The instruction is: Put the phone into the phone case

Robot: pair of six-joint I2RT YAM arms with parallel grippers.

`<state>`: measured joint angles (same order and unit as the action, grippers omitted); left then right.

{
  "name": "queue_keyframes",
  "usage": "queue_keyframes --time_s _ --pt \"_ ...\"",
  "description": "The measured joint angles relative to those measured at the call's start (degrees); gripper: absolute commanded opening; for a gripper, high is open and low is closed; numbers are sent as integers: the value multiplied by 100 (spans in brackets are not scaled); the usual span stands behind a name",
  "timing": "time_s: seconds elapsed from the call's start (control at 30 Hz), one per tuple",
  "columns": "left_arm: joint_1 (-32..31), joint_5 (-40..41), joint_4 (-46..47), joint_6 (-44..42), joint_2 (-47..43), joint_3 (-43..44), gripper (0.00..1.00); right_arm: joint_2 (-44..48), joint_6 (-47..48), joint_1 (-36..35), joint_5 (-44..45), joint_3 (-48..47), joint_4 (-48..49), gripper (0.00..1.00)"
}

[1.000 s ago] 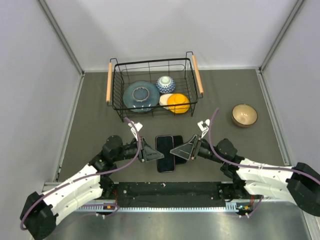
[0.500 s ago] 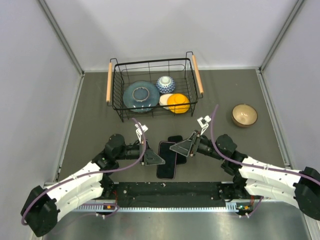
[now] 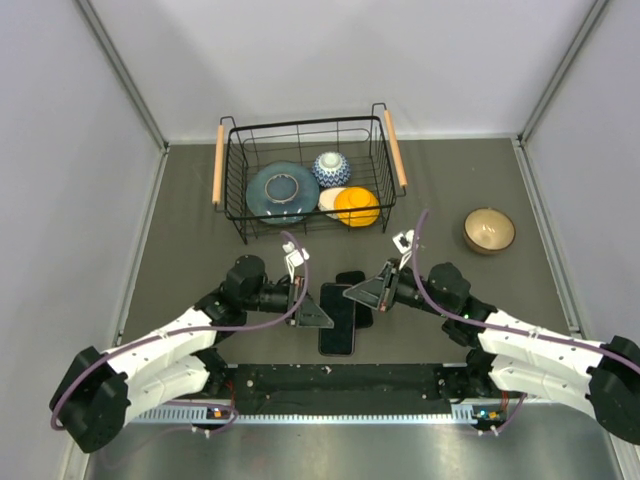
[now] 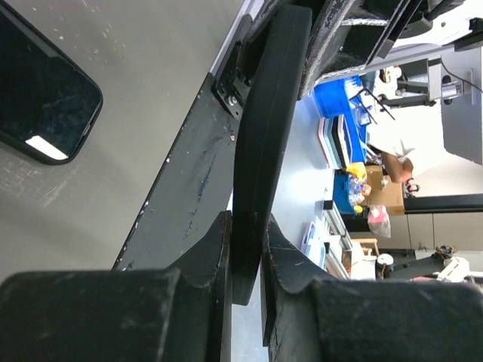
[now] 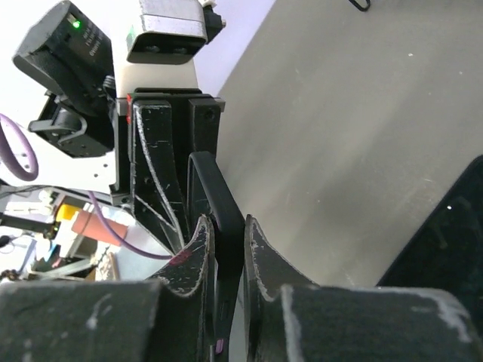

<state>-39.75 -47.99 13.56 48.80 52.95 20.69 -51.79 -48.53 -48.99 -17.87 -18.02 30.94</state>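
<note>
- The grey-brown tabletop (image 3: 190, 230) is walled in by pale panels, and a black rail (image 3: 340, 385) runs along its near edge.
- Toward the far edge you have a black wire basket (image 3: 300, 125). It holds a blue plate (image 3: 282, 192), a blue-and-white patterned bowl (image 3: 331, 168) and an orange dish (image 3: 357, 206).
- A tan bowl (image 3: 489, 230) stands alone near the right edge.
- The phone case (image 3: 337, 330) is near the middle of the near edge, lying level between your two hands.
- Your left hand (image 4: 247, 226) is closed down to the thickness of the case. It pinches the case's left side, with one finger on each face.
- Your right hand (image 5: 226, 226) is just as narrowly closed. It grips the thin rim on the case's right side, toward its far end.
- The phone (image 4: 41, 90) lies flat on the tabletop with its glossy face up, just beyond the case toward the far edge. It is not in the case.
- From above, the case and your right hand cover part of the phone.
- The case does not touch the tabletop.
</note>
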Motion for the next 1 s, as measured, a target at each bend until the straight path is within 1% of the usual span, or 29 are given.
queue_keyframes --time_s 0.03,0.07,0.13,0.17,0.23,0.27,0.37,0.53,0.63,0.67,0.73,0.77,0.8,0.83,0.9,0.93,1.0 --pt "0 -28 2 -13 70 0 0 0 68 0 0 -13 -98 23" --pt "0 -44 2 -20 85 0 0 2 103 0 0 -28 -190 30" --pt "-7 -37 -9 -20 55 0 0 0 162 -2 -22 -83 -313 37" --pt "-11 -11 -17 -15 7 2 0 -7 181 -2 -50 -85 -317 45" --pt "-33 72 -120 2 -120 2 0 -31 129 -13 -195 -81 -236 51" --pt "-44 116 -168 15 -184 2 0 -46 101 -22 -245 -63 -149 53" --pt "-46 299 -247 79 -415 0 0 -90 -103 -37 -457 160 369 54" --pt "-42 734 -304 142 -839 2 0 -319 -542 -50 -737 684 1016 54" --pt "-42 1003 -330 212 -964 0 0 -511 -772 -66 -852 798 1255 50" --pt "-42 1080 -332 227 -973 0 0 -557 -831 -76 -874 800 1322 45" --pt "-42 1226 -343 243 -970 -2 0 -588 -911 -85 -879 800 1432 40" --pt "-42 1305 -361 254 -970 -7 0 -588 -951 -90 -881 800 1488 33" --pt "-42 1392 -378 258 -970 -17 0 -595 -999 -94 -881 800 1554 28" --pt "-42 1445 -389 264 -970 -26 0 -605 -990 -103 -870 800 1585 17" --pt "-42 1508 -426 273 -984 -28 0 -658 -1047 -101 -763 798 1491 5" --pt "-46 1556 -492 232 -999 -28 0 -693 -1123 -101 -723 796 1440 0" --pt "-42 1620 -656 197 -970 -22 0 -763 -1215 -101 -695 741 1250 0"
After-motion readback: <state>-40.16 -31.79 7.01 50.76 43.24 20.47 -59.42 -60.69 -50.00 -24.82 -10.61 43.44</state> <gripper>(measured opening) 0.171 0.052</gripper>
